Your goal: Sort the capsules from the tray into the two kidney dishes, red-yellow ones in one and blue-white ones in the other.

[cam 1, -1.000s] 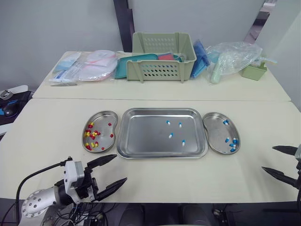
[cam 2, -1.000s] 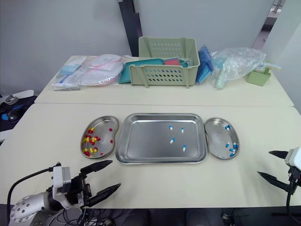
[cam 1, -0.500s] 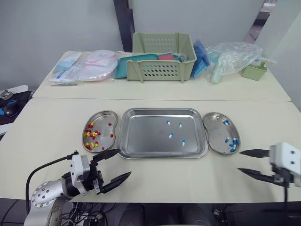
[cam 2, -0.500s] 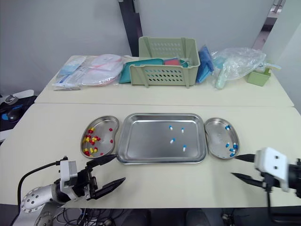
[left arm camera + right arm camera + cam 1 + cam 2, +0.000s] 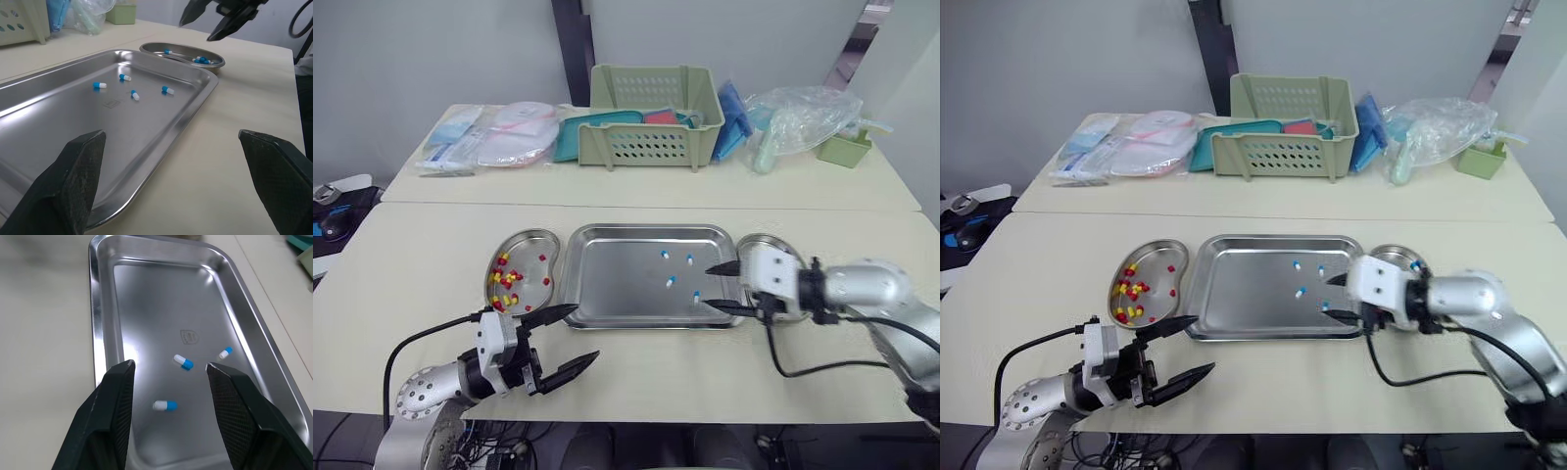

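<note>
A: Now, what is changing on the right side?

B: The right gripper [image 5: 705, 286] is travelling in from the lower right of the frame. It is now hovering over the right end of the tray [image 5: 607, 284], with its fingers spread and carrying nothing.

A: And the left gripper [image 5: 586, 331]?

B: It is edging up towards the tray's lower left corner, fingers also spread and empty.

A: Where are the capsules lying?

B: Four blue-white capsules [image 5: 670, 282] are sitting in the tray's right half, one just beside the right fingertips. The red-yellow capsules [image 5: 504, 284] are resting in the left kidney dish [image 5: 533, 250], and more blue-white ones in the right kidney dish [image 5: 149, 48].

A: Meaning?

B: The red-yellow sorting is looking finished. The right arm is probably lining up for the nearest blue-white capsule.
</note>
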`<move>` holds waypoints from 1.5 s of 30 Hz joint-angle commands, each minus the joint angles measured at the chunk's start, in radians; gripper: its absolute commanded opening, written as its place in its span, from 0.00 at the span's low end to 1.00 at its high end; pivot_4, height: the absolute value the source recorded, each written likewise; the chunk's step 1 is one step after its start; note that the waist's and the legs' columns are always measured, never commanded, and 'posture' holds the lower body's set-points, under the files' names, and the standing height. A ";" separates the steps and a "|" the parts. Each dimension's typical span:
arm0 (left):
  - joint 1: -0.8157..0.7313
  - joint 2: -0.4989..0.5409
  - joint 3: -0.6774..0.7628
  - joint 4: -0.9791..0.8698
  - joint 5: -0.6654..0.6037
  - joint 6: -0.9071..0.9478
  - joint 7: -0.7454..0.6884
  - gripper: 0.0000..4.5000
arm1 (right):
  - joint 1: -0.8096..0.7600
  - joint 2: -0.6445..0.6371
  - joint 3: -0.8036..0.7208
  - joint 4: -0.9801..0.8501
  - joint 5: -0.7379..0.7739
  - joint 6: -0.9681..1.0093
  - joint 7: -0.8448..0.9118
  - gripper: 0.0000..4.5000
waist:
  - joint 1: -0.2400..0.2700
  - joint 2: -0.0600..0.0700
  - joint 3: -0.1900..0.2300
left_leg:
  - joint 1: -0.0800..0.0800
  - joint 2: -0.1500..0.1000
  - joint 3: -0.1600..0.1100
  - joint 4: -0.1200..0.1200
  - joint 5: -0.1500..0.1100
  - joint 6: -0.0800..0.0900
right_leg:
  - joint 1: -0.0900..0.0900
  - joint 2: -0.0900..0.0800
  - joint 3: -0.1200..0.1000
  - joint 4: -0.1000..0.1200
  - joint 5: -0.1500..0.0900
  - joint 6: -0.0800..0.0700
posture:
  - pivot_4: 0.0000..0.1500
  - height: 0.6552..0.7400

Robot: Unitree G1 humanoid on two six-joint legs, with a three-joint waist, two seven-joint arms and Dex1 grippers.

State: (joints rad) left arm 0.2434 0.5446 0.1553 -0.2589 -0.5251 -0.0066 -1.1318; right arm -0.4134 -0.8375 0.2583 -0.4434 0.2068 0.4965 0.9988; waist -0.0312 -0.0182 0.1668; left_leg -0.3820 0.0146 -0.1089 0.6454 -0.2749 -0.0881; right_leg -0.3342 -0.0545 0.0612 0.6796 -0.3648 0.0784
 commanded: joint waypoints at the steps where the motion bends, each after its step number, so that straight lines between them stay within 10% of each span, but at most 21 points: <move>1: -0.014 0.011 -0.007 -0.033 -0.006 0.007 0.013 1.00 | -0.105 0.044 0.090 0.101 -0.071 -0.010 0.031 0.57 | 0.001 0.000 0.000 | 0.000 0.000 0.000 0.000 0.000 0.000 | 0.000 0.000 0.000 0.000 0.000 0.000 | 1.00 1.00; 24: 0.009 0.015 -0.021 -0.087 -0.006 0.029 0.062 1.00 | -0.038 0.443 0.105 0.164 -0.197 0.253 -0.401 0.57 | -0.003 0.001 0.001 | 0.000 0.000 0.000 0.000 0.000 0.000 | -0.002 0.000 0.000 0.002 0.000 0.000 | 1.00 1.00; 39: 0.009 0.013 -0.029 -0.085 -0.004 0.027 0.064 1.00 | 0.006 0.450 0.127 0.210 -0.203 0.266 -0.439 0.57 | -0.005 0.002 0.001 | 0.000 0.000 0.000 -0.001 0.000 0.000 | -0.002 0.000 0.001 0.002 0.000 0.000 | 1.00 1.00; 45: 0.008 0.015 -0.033 -0.083 -0.004 0.026 0.068 1.00 | 0.008 0.447 0.137 0.210 -0.209 0.270 -0.442 0.30 | -0.005 0.002 0.001 | 0.000 0.000 0.000 -0.001 0.000 0.000 | -0.002 0.000 0.001 0.002 0.000 0.000 | 1.00 1.00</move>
State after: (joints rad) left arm 0.2518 0.5499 0.1206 -0.3110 -0.5250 0.0224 -1.0668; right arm -0.4148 -0.3860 0.3937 -0.2316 0.0126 0.7525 0.5631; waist -0.0359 -0.0166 0.1677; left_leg -0.3818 0.0146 -0.1092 0.6449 -0.2749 -0.0880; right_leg -0.3363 -0.0543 0.0619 0.6812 -0.3648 0.0784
